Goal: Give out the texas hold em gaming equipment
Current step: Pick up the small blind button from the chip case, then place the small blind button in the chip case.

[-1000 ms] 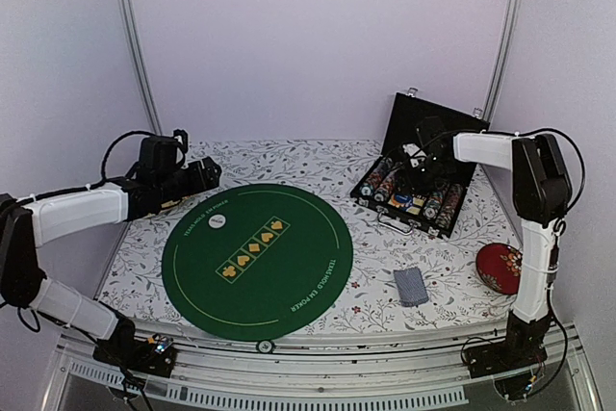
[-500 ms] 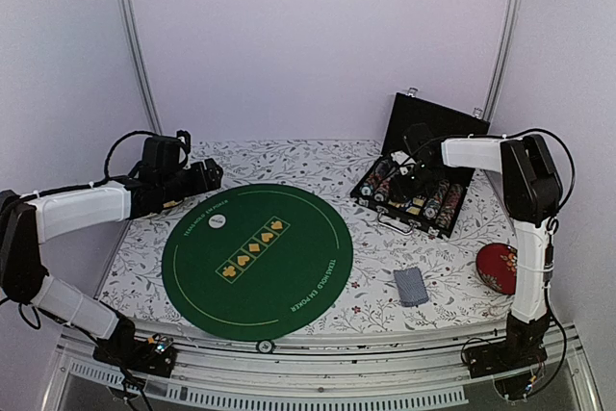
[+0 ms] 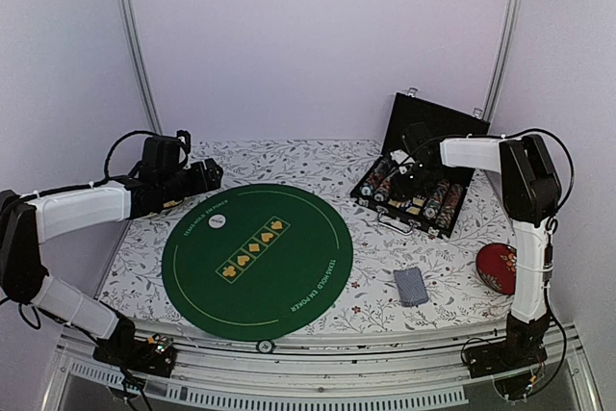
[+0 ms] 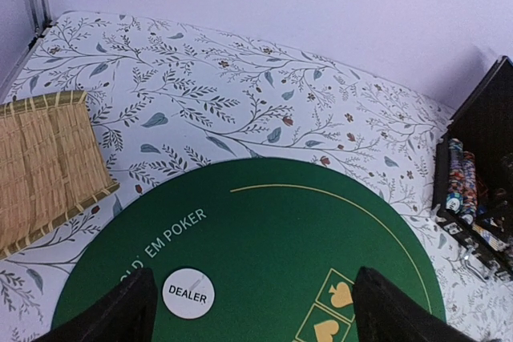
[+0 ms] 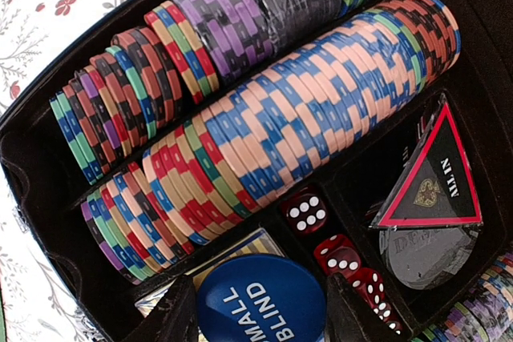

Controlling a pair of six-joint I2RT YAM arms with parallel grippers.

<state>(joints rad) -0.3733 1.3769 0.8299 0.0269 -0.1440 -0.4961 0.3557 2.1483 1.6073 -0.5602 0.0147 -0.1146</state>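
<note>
In the right wrist view, my right gripper (image 5: 261,314) reaches down into the open black chip case (image 3: 438,122). Its two fingers stand against either side of a blue round "SMALL BLIND" button (image 5: 260,294), which lies over a card box in the case. Rows of striped poker chips (image 5: 304,118) fill the slots beyond it. My left gripper (image 4: 256,310) hovers open over the far left of the green poker mat (image 3: 289,276), with the white "DEALER" button (image 4: 188,292) lying just inside its left finger. A blue-backed card deck (image 3: 411,287) rests on the cloth right of the mat.
Red dice (image 5: 306,211), a black-and-red triangular plaque (image 5: 429,174) and a dark disc share the case's small compartments. A red round disc (image 3: 499,268) lies at the table's right edge. A tan bamboo mat (image 4: 44,166) sits left of the green mat.
My right gripper has dropped into the case and its fingers have drawn in around the blue button. The left arm has barely moved.
</note>
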